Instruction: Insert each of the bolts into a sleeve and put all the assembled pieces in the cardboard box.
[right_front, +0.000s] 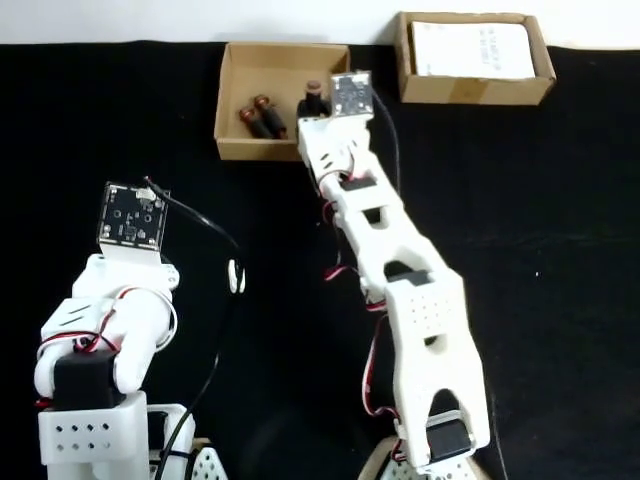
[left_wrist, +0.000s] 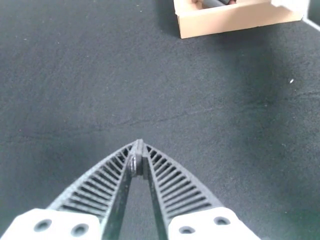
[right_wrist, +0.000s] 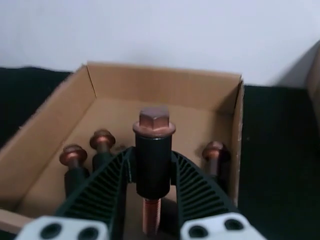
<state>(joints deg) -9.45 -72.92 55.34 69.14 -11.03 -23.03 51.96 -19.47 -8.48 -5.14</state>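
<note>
My right gripper is shut on an assembled piece, a copper bolt standing upright in a black sleeve. It holds the piece above the cardboard box, near the box's right side in the high view. Two assembled pieces lie in the box to one side of it, and a third lies by the opposite wall. From above, the held piece is over the box, and two pieces lie inside. My left gripper is shut and holds nothing, high over the black cloth.
A second cardboard box holding a white sheet stands at the back right. A corner of the task's box shows far ahead of the left gripper. Black cloth covers the table, and a white wall rises behind it.
</note>
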